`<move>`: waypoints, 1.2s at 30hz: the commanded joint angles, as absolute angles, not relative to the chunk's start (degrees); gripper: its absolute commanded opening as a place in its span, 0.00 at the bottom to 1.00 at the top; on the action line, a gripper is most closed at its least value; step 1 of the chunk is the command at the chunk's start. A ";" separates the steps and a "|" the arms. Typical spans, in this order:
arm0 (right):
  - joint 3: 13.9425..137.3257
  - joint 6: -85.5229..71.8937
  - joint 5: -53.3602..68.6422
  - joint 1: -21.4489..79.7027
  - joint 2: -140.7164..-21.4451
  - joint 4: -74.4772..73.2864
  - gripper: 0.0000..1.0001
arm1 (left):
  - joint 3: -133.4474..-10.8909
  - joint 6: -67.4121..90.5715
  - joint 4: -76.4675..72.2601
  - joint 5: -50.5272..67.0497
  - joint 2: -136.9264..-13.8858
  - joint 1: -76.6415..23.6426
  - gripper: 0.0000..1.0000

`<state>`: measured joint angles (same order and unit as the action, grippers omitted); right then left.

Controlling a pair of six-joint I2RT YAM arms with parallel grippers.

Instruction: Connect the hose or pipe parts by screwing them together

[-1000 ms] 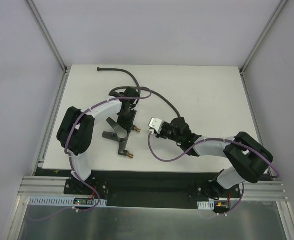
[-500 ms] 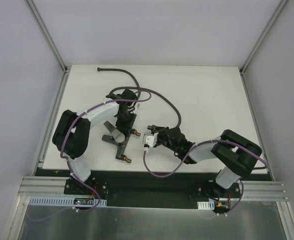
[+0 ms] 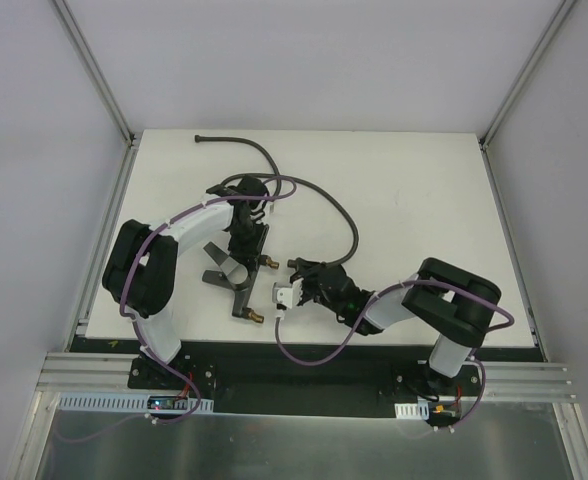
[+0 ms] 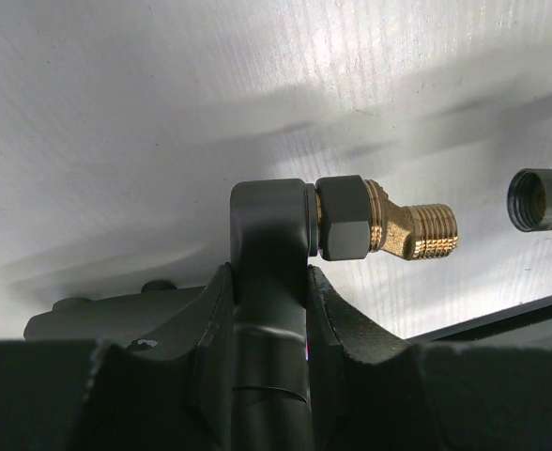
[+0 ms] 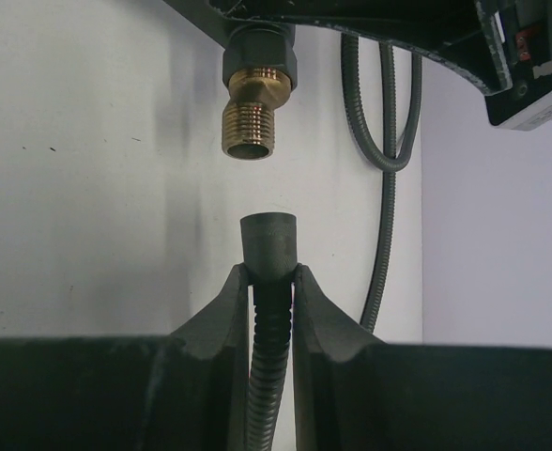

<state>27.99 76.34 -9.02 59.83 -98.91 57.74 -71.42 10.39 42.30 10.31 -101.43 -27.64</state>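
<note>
The dark grey forked fitting [image 3: 236, 291] hangs a little above the table, and my left gripper [image 3: 242, 250] is shut on its stem [image 4: 268, 282]. One brass threaded end [image 4: 424, 232] sticks out to the right of the fingers. My right gripper [image 5: 271, 272] is shut on the ribbed grey hose just behind its dark end nut [image 5: 268, 244]. The nut's open mouth faces the brass thread [image 5: 251, 127] across a short gap, roughly in line. From above, the right gripper [image 3: 299, 272] sits just right of the fitting's brass end [image 3: 272, 265]. The hose [image 3: 346, 215] curves away to the table's back left.
The fitting's second brass end [image 3: 257, 318] points to the right. The hose's far end [image 3: 199, 138] lies at the back left corner. Purple cables [image 3: 309, 355] loop beside both arms. Grey walls enclose the white table [image 3: 424, 200] on three sides.
My right gripper has carried the hose end leftward, close to the fitting's brass end. The left gripper with the fitting has barely moved.
</note>
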 commanded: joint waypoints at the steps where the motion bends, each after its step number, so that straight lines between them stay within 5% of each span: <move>1: 31.46 75.77 -11.60 60.99 -100.11 58.89 0.01 | -71.46 12.66 43.33 13.62 -99.14 -26.81 0.00; 36: 35.95 69.96 -10.90 62.67 -103.27 56.07 0.01 | -70.93 13.71 42.28 16.35 -99.49 -26.37 0.00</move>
